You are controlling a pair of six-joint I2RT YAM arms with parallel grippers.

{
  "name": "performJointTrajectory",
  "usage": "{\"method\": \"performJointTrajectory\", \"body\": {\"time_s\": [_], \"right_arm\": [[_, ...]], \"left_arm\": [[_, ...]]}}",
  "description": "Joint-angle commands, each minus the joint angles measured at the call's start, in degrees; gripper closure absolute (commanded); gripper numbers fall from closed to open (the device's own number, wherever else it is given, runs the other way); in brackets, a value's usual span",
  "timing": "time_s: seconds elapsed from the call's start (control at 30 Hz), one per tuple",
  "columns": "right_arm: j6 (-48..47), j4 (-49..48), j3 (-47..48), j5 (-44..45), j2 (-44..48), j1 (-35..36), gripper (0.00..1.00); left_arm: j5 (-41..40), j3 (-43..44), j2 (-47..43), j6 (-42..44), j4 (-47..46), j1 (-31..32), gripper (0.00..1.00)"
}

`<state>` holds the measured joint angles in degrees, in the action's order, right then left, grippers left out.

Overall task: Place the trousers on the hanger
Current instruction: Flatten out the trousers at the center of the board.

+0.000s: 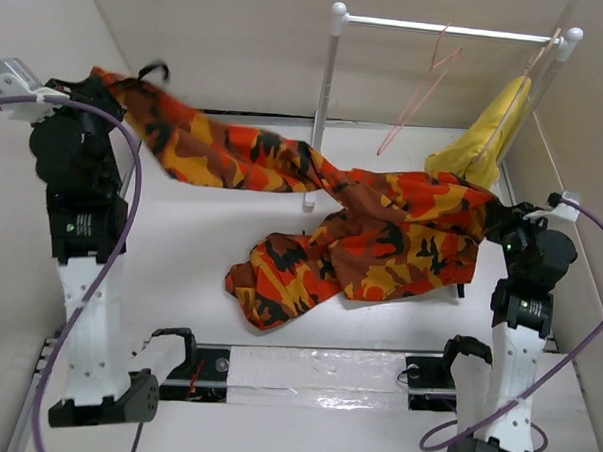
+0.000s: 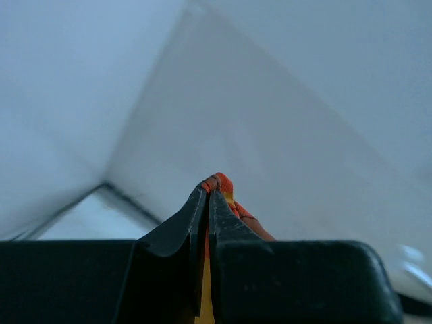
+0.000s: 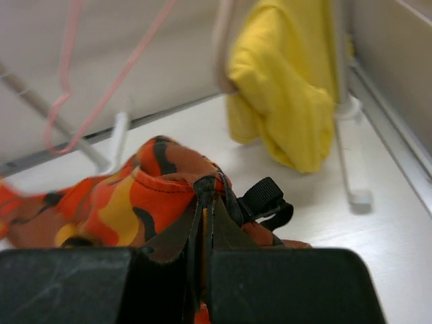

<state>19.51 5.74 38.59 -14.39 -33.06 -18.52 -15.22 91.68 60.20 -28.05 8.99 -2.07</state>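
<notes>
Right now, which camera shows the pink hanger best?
Top external: the hanger shows from hook to bottom wire, hanging on the white rail. Right wrist catches only blurred parts of the hanger; left wrist shows none.

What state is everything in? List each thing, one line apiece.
Orange camouflage-print fabric trousers: held at both ends, middle stretched in the air.
Salmon-pink wire hanger: hanging on the white rail stand, bare.
Plain yellow cloth: hanging at the rail's right end.
Left gripper: shut on the trousers.
Right gripper: shut on the trousers.
</notes>
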Motion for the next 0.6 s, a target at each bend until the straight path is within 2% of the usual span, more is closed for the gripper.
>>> {"method": "performJointTrajectory", "body": {"time_s": [0.0,0.03,0.17,0.33,0.47,0.57], "right_arm": [[1.40,0.59,0.26,4.12,-5.50,-6.24,1.00],[3.15,0.42,0.17,2.80,-6.74,-10.96,1.00],[9.13,-4.23,-1.50,-10.53,-11.14,-23.03,1.00],[13.44,-8.79,-1.67,-14.34,-12.65,-27.52,1.00],[14.07,-11.71,-2.20,-15.93,-15.45,-28.06,1.00],[16.43,-14.08,-3.08,-17.06,-16.07,-31.30,1.00]], "left_arm": [[-4.01,-12.38,7.29,-0.50,-1.07,-7.94,1.00],[-6.11,-15.71,7.90,-1.73,-1.61,-8.74,1.00],[-10.09,-17.59,12.30,-2.53,-4.16,-10.58,1.00],[-1.32,-16.72,20.20,-3.85,-7.58,-17.44,1.00],[1.68,-15.04,24.34,-3.76,-8.63,-17.45,1.00],[4.93,-19.42,24.08,-3.77,-17.05,-17.45,1.00]]}}
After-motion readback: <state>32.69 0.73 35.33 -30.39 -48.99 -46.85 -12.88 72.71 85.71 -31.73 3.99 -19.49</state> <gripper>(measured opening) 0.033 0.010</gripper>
